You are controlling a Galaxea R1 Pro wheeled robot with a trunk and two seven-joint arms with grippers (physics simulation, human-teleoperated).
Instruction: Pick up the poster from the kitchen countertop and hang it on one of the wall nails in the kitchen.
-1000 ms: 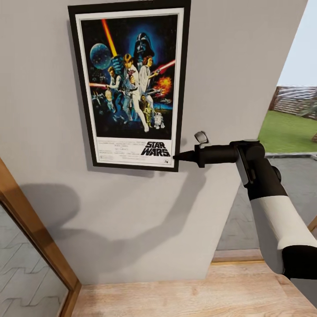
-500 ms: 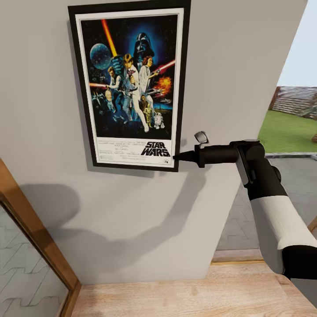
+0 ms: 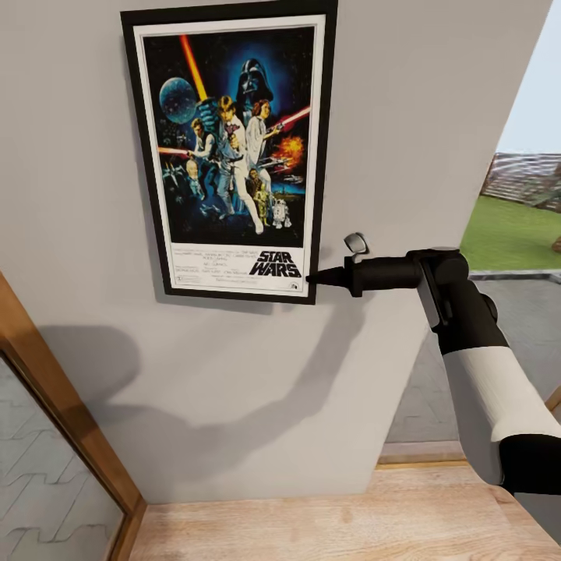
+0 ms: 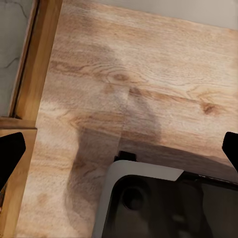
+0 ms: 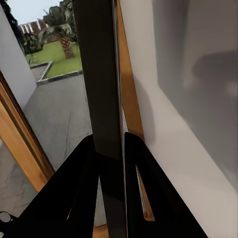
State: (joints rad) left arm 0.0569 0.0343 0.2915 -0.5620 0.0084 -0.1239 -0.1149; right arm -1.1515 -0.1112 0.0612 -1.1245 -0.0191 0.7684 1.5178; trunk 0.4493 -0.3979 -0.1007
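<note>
Your right gripper (image 3: 313, 277) still pinches the lower right edge of the poster (image 3: 231, 148), which is held a little off the grey wall (image 3: 413, 117). I cannot tell whether it hangs yet. Left gripper (image 4: 119, 148) is wide open over the wooden floor (image 4: 148, 79).

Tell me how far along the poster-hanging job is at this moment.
Not done yet: the poster is off the countertop and held up just in front of the grey wall. In hand: the right gripper pinches its lower right frame edge, the fingers closed on the frame. Still to do: letting go and withdrawing. No nail is visible, so I cannot tell whether it actually hangs.
</note>
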